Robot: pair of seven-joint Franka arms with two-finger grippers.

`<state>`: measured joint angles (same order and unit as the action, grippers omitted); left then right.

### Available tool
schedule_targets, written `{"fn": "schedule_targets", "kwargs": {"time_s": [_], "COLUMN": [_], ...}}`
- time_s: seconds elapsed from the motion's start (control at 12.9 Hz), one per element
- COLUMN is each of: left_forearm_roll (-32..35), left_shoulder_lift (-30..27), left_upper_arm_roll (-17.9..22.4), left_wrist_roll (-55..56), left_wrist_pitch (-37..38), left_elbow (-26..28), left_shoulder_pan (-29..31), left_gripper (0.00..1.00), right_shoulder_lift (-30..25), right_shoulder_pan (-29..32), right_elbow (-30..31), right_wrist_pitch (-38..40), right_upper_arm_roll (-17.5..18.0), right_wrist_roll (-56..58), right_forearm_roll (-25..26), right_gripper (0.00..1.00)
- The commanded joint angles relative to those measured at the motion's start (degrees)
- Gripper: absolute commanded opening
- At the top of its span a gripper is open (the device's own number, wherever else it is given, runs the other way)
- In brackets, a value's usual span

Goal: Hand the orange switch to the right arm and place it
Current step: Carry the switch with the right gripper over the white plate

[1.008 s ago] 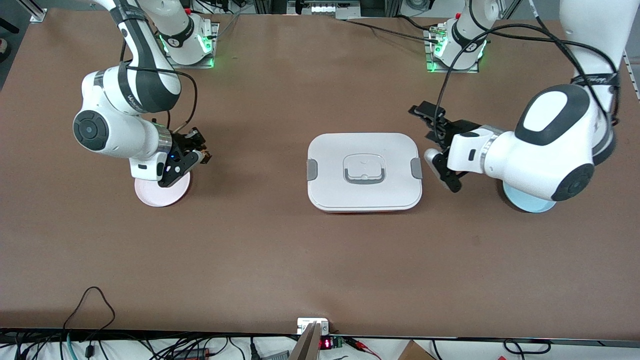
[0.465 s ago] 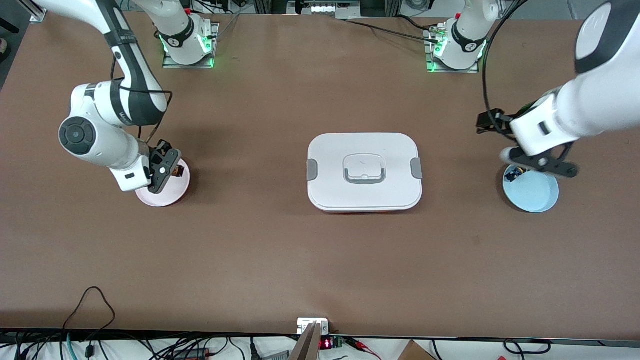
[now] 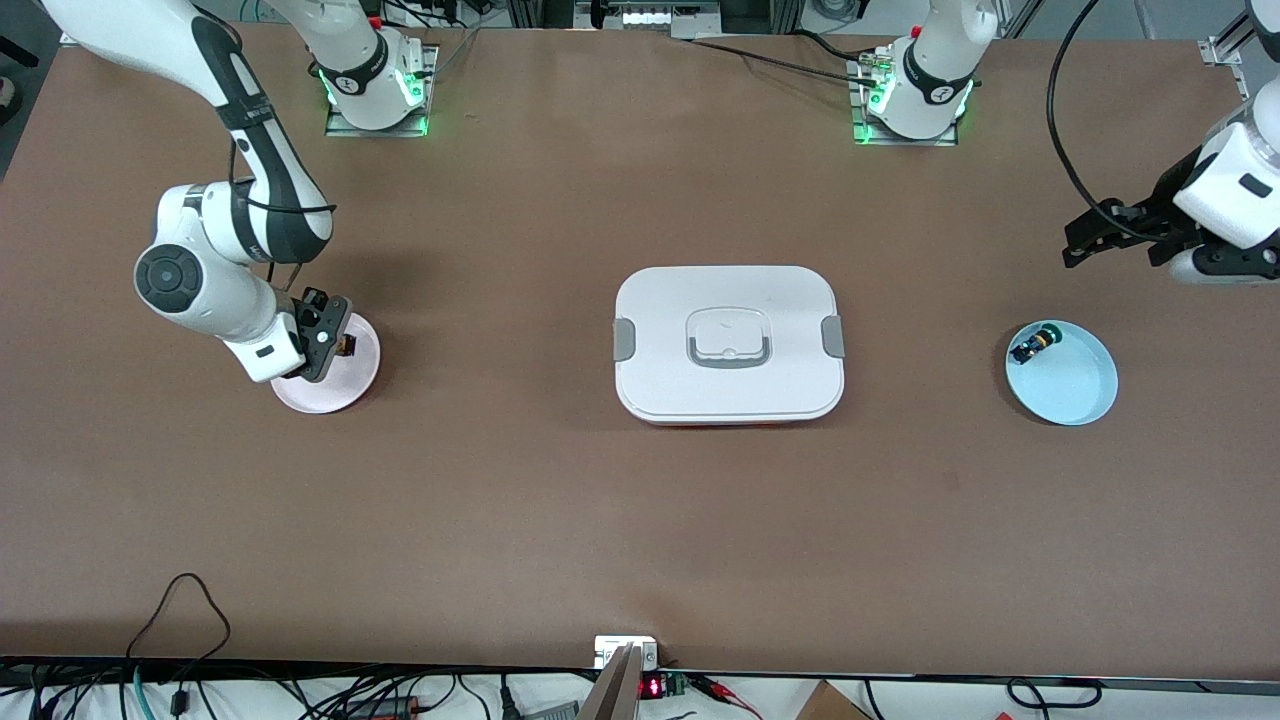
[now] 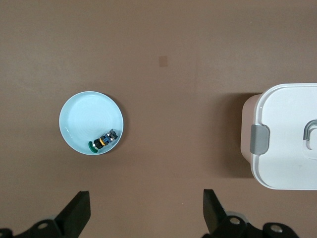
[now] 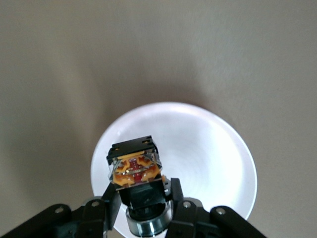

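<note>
Right gripper [image 5: 143,198] has its jaws pinching the orange switch [image 5: 134,166] just over the pink plate [image 3: 362,375], wrist tilted down at it. If it lets go this high, I reckon the switch bounces or rolls off the rim onto the surface. Left gripper [image 4: 143,218] waits, jaws spread, high above the blue plate [image 4: 81,116] holding the green switch [image 4: 102,142].

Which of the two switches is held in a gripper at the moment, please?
The orange switch, clamped in the right gripper over the pink plate. The green-capped switch lies loose on the blue plate.
</note>
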<state>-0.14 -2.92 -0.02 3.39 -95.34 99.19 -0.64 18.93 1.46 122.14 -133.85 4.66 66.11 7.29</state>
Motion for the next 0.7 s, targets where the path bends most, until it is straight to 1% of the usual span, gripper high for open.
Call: {"fn": "schedule_targets", "kwargs": {"time_s": [0.0,0.16,0.23,0.47,0.54,0.62], "left_forearm_roll": [0.6,0.8,0.8,0.2,0.2,0.3], "left_shoulder_lift": [-1.6,-1.7,-1.7,-1.7,-1.7,-1.7], "left_upper_arm_roll": [-1.5,-6.4,-7.3,-6.3,-5.2,-3.3], "left_wrist_roll": [2.3,3.5,3.5,3.6,3.6,3.6], "left_wrist_pitch": [2.2,2.8,2.8,2.7,2.7,2.7], "left_elbow": [1.3,1.2,1.2,0.0,-0.1,-0.1], "left_shoulder_pan": [-0.9,4.1,5.2,4.9,3.9,1.7], "left_gripper": [1.00,1.00,1.00,1.00,1.00,1.00], "right_shoulder_lift": [0.9,2.2,3.0,4.9,5.4,6.0], "right_shoulder_pan": [1.6,2.4,2.5,3.3,3.3,3.5], "right_elbow": [1.5,1.8,1.9,1.8,1.9,1.9], "right_wrist_pitch": [-4.1,-6.9,-8.4,-11.0,-12.0,-13.0], "right_upper_arm_roll": [0.7,0.7,0.7,0.7,0.7,0.7], "right_wrist_roll": [1.8,3.4,4.0,6.2,6.6,6.9], "right_forearm_roll": [3.1,4.1,4.2,4.2,4.2,4.2], "right_gripper": [0.16,0.16,0.16,0.16,0.16,0.16]}}
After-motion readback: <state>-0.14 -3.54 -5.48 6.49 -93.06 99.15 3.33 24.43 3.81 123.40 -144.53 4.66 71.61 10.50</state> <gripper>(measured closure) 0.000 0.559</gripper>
